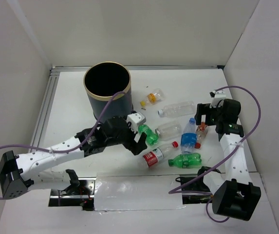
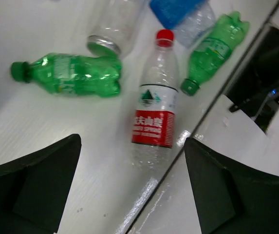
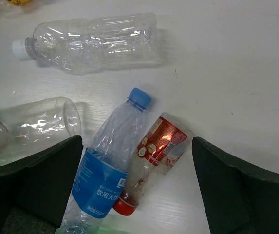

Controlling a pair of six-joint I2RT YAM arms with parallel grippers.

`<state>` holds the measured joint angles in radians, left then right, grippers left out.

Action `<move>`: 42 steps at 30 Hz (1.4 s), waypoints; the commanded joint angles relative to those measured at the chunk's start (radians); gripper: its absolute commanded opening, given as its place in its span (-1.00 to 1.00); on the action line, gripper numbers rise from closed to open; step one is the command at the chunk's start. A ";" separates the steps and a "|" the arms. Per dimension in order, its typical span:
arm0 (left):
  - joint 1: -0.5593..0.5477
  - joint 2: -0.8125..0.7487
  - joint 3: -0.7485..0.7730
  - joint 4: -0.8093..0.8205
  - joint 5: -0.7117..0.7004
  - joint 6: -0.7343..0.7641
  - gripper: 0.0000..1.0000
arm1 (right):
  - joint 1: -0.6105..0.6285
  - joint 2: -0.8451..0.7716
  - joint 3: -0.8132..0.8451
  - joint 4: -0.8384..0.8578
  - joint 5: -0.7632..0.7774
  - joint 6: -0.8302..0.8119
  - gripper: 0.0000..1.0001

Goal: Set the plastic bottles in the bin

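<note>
left gripper [image 2: 132, 142]: jaws wide, nothing in them, hanging over the red-cap bottle [image 2: 155, 109]. right gripper [image 3: 137, 141]: same, wide and empty, over the blue-label bottle [image 3: 106, 171] and the short red-label bottle [image 3: 154, 151], which lie touching side by side. Every bottle I can see is out on the table [image 1: 71, 112], spread from 3 to 5 o'clock of the bin [image 1: 106, 92]; the bin's inside is black, can't tell if anything is in it. Risks, my read: on the right, closing on that touching pair may catch both, or pinch one and kick the other away. On the left, the red-cap bottle lies loose on its side with a green bottle [image 2: 68, 74] at its 10 o'clock and a second green bottle [image 2: 216, 46] on its other side, so a skewed descent rolls it or knocks a neighbour. Walls look thin, so an off-centre squeeze could squirt a bottle out. The bin is tall and a low carry clips the rim; the purple cable [image 1: 111, 103] of the left arm hangs across the bin wall, so it could snag. Count: 8 bottles — 2 green, 2 red-label, 1 blue-label, a white-cap clear bottle [image 3: 90, 44], a second clear bottle [image 3: 37, 122], a small yellow-cap bottle [image 1: 154, 96]; 1 bin; 2 grippers
</note>
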<state>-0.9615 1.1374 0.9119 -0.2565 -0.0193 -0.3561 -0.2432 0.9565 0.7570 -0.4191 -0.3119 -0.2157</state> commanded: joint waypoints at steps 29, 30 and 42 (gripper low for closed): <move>0.032 0.573 0.473 -0.369 -0.212 -0.445 0.99 | -0.024 0.064 0.048 -0.063 -0.210 -0.128 0.71; 0.032 0.582 0.473 -0.386 -0.229 -0.502 0.99 | -0.024 0.064 0.048 -0.063 -0.210 -0.119 0.71; 0.058 0.843 0.582 -0.457 -0.134 -0.947 0.99 | -0.024 0.033 0.019 -0.053 -0.210 -0.128 0.71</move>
<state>-0.8753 1.9549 1.4559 -0.6510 -0.1387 -1.1847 -0.2600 1.0187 0.7578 -0.4664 -0.5140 -0.3435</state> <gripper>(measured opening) 0.995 0.852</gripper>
